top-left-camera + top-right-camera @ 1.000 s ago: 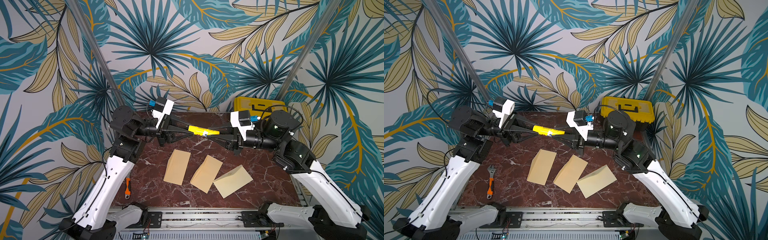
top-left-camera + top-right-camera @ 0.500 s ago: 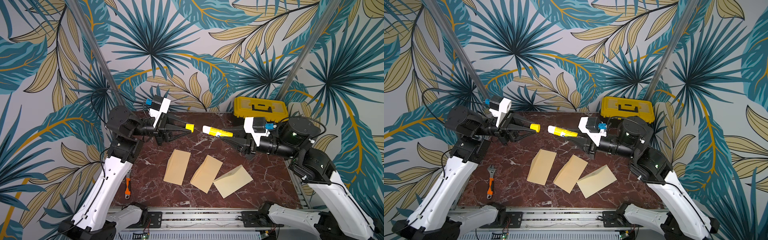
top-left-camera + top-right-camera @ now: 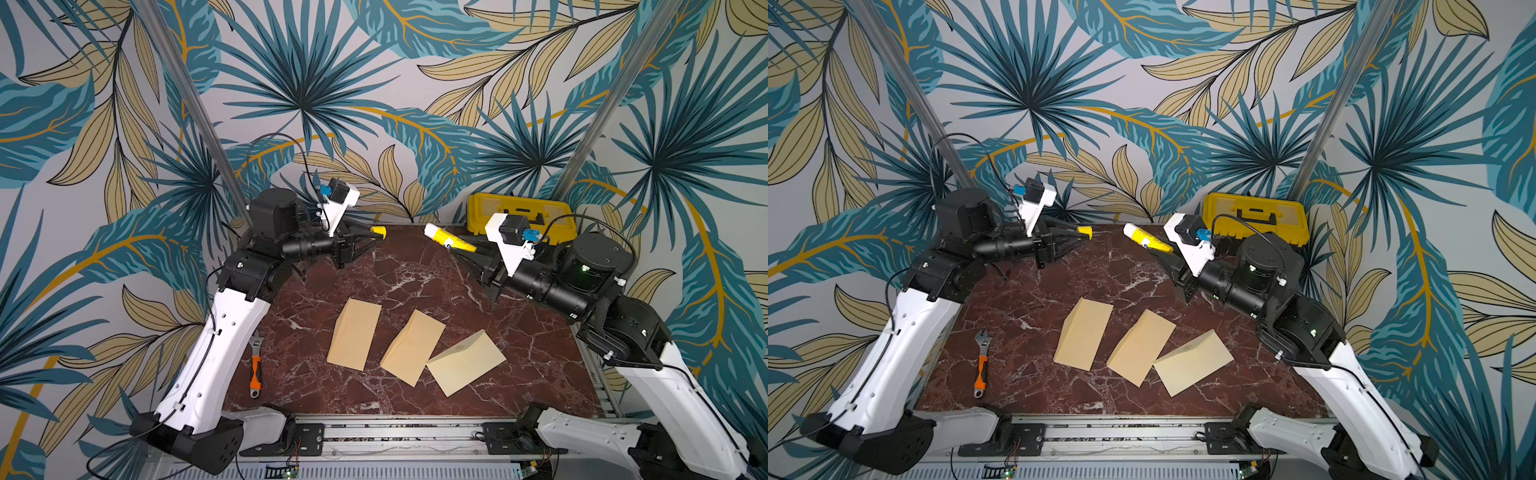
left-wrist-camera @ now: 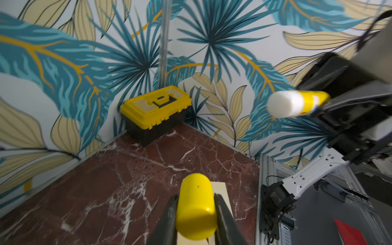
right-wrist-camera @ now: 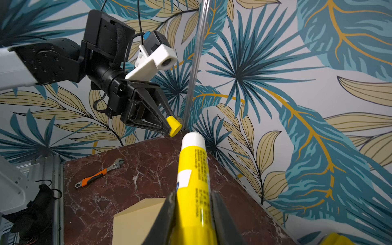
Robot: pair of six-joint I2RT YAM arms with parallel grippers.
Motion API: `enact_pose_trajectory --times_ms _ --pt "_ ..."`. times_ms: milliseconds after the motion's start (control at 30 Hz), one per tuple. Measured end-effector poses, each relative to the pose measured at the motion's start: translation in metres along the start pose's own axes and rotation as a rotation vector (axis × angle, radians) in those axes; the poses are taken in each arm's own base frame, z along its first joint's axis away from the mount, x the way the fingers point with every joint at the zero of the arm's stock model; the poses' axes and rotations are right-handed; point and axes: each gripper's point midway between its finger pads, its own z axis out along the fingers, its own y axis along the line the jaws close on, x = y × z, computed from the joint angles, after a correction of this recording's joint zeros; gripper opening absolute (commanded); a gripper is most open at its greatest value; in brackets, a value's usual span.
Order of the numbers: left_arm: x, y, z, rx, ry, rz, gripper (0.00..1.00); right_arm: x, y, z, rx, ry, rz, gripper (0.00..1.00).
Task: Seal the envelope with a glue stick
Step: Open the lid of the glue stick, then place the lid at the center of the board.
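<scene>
Toolbox (image 3: 521, 216) upper right, lid shut, contents hidden. My left gripper (image 4: 195, 212) pinches the yellow cap (image 3: 379, 230); my right gripper (image 5: 194, 205) clamps the uncapped glue stick (image 3: 444, 239).

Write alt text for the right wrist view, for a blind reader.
The right claw grips the uncapped glue stick, its white tip pointing toward the left claw, which holds the yellow cap close by but apart from the stick. On the dark red marble table lie an orange-handled wrench and a tan envelope.
</scene>
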Motion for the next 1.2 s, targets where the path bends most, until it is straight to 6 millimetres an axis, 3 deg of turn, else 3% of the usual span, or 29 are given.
enact_pose_trajectory --times_ms 167,367,600,767,900,1033,1200 --pt "0.064 0.075 0.018 -0.293 0.227 -0.132 0.23 0.035 -0.016 0.030 0.093 0.154 0.035 0.00" --pt "0.149 0.149 0.009 -0.576 0.503 -0.280 0.24 0.078 -0.022 0.053 0.129 0.309 0.059 0.00" --pt "0.253 0.221 -0.013 -0.755 0.768 -0.487 0.22 0.081 -0.025 0.053 0.135 0.318 0.072 0.00" --pt "0.304 0.249 0.001 -0.771 0.904 -0.553 0.22 0.083 -0.025 0.054 0.129 0.320 0.080 0.00" --pt "0.334 0.258 0.004 -0.779 0.985 -0.578 0.23 0.090 -0.022 0.056 0.121 0.332 0.090 0.00" --pt "0.345 0.262 0.002 -0.798 1.016 -0.578 0.25 0.093 -0.022 0.055 0.123 0.339 0.097 0.00" --pt "0.347 0.267 -0.002 -0.832 1.022 -0.565 0.37 0.093 -0.022 0.054 0.124 0.336 0.108 0.00"
